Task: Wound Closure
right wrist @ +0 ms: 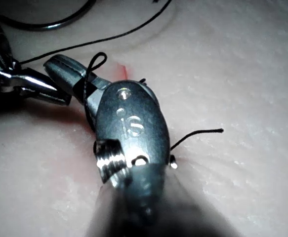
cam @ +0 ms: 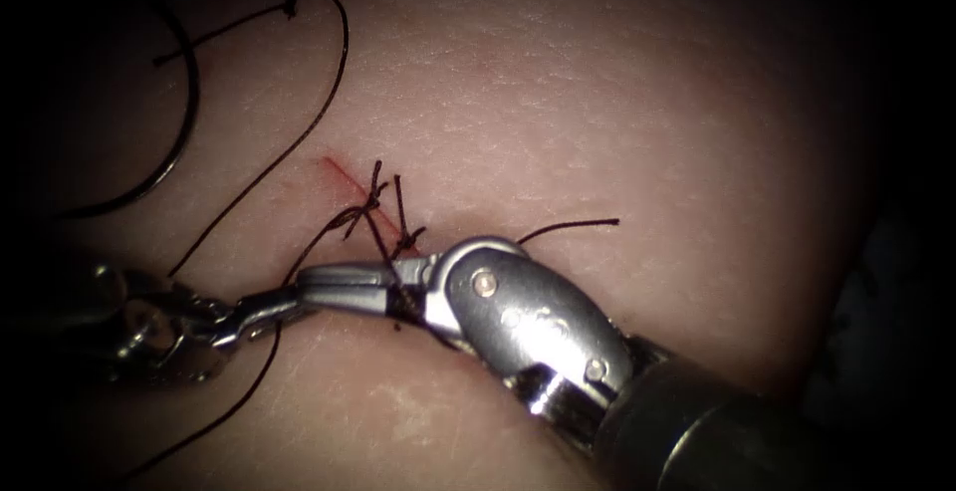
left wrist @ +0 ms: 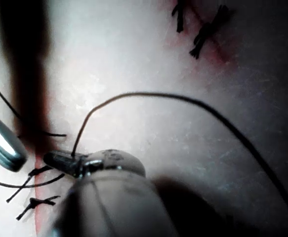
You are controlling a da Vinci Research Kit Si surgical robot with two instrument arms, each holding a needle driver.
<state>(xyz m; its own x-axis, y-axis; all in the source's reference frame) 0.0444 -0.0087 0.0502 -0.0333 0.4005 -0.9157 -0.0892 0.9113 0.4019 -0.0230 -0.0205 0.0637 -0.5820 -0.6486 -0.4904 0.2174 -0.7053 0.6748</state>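
The right tool (cam: 344, 287) lies across the cut (cam: 344, 174) with jaws clenched, thread (cam: 383, 242) looped around them. The left tool (cam: 214, 327), tip beside it, seems to pinch thread. One needle (cam: 169, 167) rests well beyond both jaws; two knots (cam: 403, 242) sit just behind.

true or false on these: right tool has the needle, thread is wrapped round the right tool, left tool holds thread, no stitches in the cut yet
1. The right tool holds the needle. False: the needle lies free on the tissue, left of the cut, not in the tissue.
2. The thread is looped around the right tool. True.
3. The left tool is shut on the thread. True.
4. The cut has no stitches yet. False: knotted stitches with short cut ends cross it.
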